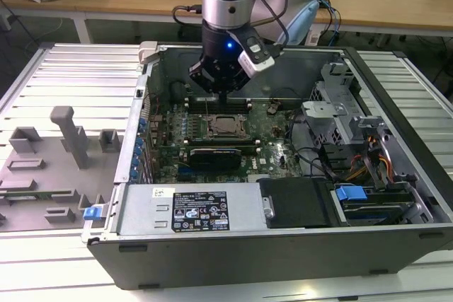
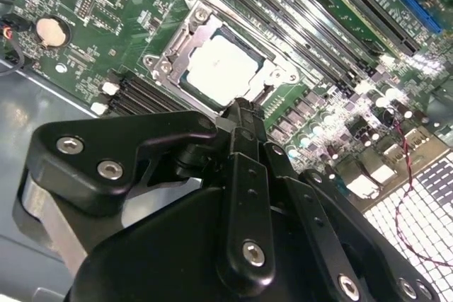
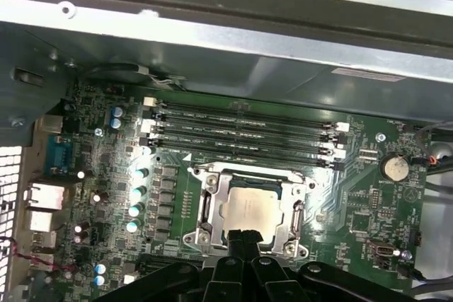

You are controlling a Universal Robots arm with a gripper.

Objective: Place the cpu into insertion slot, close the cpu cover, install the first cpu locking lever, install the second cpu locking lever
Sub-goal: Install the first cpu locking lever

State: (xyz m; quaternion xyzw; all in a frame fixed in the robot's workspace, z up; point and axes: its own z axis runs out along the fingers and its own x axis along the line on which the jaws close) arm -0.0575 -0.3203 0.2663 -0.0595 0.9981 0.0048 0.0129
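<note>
Gripper [image 2: 244, 114] hangs low over the board, jaws together with nothing between them, tip just at the socket's near edge.

The cpu [image 2: 223, 68] lies flat in the slot [image 3: 203, 230], silver top showing through the window of the cover [image 3: 212, 199], which looks down around it. In the exterior view the gripper [image 1: 223, 93] stands right above the cpu [image 1: 225, 126], mid-board inside the open case [image 1: 396, 175].

Handling, as a judgement: the cpu is light, stiff, smooth on top and fragile underneath, so grip it by two opposite edges, level. The cover is thin stiff sheet metal, so push its free edge.

Count: one cpu, one slot, one cover. Levers are thin, but I count two. Four memory slots [image 3: 241, 129] lie beyond the socket in the first wrist view.
</note>
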